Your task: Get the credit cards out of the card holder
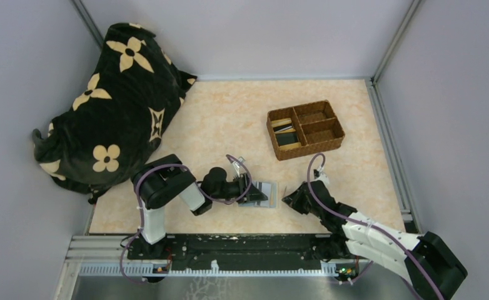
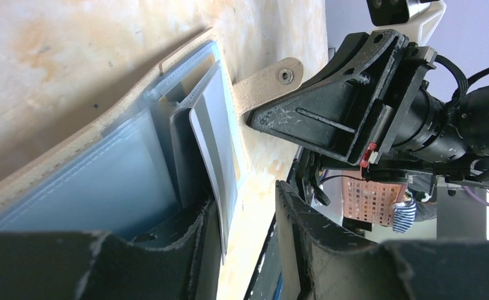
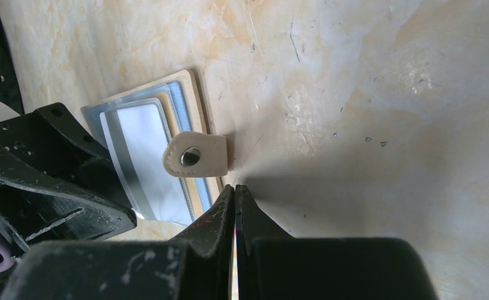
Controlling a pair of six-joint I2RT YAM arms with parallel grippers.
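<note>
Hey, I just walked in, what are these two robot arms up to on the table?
They are emptying a card holder lying open on the table. The left gripper has its fingers apart around a pale card standing partway out of a pocket. The right gripper, fingers shut, has its tip by the snap tab, seemingly steadying the holder. What look like cards lie in the woven tray farther back.

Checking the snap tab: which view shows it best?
Right wrist: the snap tab shows whole, close and face-on. Left wrist shows it slanted and farther off. The top view shows it too small to make out.
</note>
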